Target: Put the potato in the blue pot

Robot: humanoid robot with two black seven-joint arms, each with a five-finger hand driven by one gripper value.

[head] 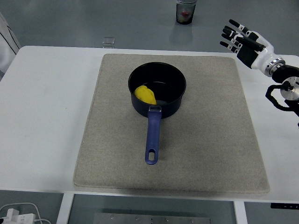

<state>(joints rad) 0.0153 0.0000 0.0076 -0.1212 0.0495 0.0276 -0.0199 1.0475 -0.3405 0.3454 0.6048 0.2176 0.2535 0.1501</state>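
Up at the far right corner of the white table, the right hand hangs in the air with its fingers spread and nothing in it. It is clear of the grey mat, just past that mat's far right corner. Below the hand and to its left the mat lies bare along its whole right side, and a bare strip of table runs between the mat's right edge and the table's right edge.

One blue pot stands well to the left of the hand and lower in the view, on the far half of the mat, its single handle pointing toward the table's near edge. One potato lies inside it, against the wall on the side away from the hand; it is bright yellow, smooth and roughly oval.

One small clear block sits at the far table edge, left of the pot. One glass with something reddish in it stands beyond the table, left of the hand.
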